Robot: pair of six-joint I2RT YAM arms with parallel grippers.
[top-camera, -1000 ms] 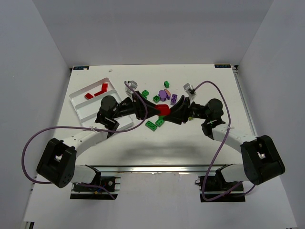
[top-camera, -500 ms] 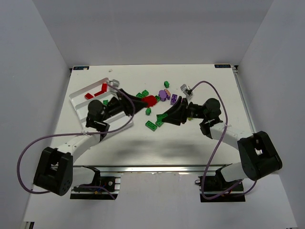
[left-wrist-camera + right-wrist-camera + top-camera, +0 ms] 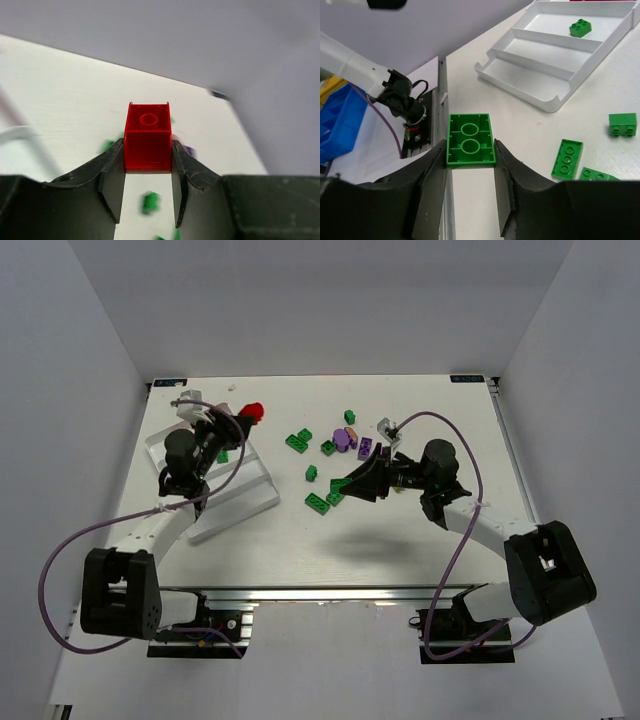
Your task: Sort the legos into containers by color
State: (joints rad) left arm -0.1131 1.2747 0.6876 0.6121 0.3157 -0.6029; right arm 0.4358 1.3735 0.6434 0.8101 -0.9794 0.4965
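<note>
At the far corner of the tray (image 3: 245,490), the left claw (image 3: 245,418) is clamped on a red brick (image 3: 252,413). Mid-surface, the right claw (image 3: 347,485) pinches a green brick (image 3: 470,139) above the loose bricks (image 3: 318,502), green and purple. A second green brick (image 3: 580,27) lies in a tray compartment.

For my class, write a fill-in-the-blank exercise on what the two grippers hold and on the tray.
The left gripper is shut on a square brick coloured ____.
The right gripper is shut on an oblong brick coloured ____.
The tray, with a small green brick in one compartment, is ____.
Missing words: red; green; white.
</note>
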